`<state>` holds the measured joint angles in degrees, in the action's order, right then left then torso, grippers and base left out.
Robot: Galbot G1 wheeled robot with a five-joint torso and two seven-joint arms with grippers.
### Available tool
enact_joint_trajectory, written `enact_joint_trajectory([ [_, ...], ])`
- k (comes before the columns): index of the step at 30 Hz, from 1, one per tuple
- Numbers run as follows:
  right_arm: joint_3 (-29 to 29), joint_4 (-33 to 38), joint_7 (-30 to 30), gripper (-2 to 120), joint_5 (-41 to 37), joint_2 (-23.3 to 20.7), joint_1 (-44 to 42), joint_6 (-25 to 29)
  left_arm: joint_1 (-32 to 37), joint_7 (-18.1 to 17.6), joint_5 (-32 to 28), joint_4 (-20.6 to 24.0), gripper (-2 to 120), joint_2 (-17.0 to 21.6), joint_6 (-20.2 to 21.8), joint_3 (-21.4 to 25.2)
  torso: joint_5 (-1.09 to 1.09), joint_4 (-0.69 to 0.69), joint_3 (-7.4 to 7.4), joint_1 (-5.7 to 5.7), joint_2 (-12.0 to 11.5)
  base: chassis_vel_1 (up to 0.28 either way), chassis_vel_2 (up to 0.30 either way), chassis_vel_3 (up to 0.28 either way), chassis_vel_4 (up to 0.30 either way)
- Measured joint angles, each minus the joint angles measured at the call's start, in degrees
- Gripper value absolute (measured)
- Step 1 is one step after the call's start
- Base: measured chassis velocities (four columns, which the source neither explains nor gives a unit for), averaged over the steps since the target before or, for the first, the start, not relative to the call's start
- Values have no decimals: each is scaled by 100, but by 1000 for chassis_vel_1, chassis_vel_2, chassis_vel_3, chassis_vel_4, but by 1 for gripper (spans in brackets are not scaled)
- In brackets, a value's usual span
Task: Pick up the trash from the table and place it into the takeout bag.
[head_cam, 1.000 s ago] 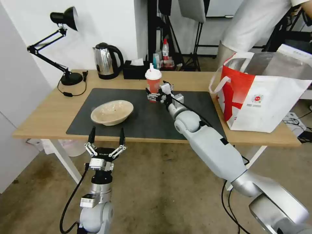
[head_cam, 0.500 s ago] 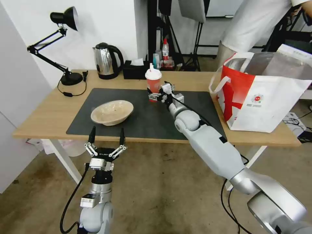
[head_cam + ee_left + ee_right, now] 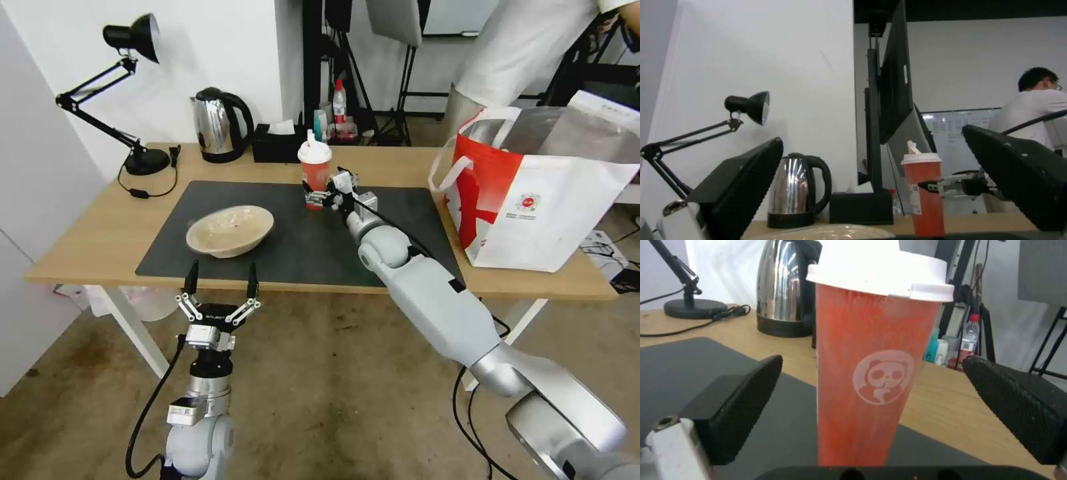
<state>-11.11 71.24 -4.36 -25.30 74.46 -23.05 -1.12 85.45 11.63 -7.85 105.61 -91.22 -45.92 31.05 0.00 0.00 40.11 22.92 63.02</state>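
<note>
Flanking red cup (image 3: pixel 315 175), right tool (image 3: pixel 319 196) spread wide.

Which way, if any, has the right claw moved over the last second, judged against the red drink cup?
Yes, slightly. The right claw has crept to the right relative to the red drink cup, which stands upright on the dark grey mat; its fingers are open on either side.

table (image 3: pixel 100 227): light matt wood | mat (image 3: pixel 200 200): dark matt | kettle (image 3: pixel 215 127): polished mirror-like steel | red drink cup (image 3: pixel 876 373): smooth, white plastic lid | takeout bag (image 3: pixel 533 200): silvery lining
</note>
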Motion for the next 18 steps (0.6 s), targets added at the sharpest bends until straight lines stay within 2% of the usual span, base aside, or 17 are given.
enact_joint_trajectory([
  [18,-55,-276,78,100,-23,98,212,15,-34,0,16,-31,100,-3,0,-50,0,0,0,0,0,0,0,0,0],
])
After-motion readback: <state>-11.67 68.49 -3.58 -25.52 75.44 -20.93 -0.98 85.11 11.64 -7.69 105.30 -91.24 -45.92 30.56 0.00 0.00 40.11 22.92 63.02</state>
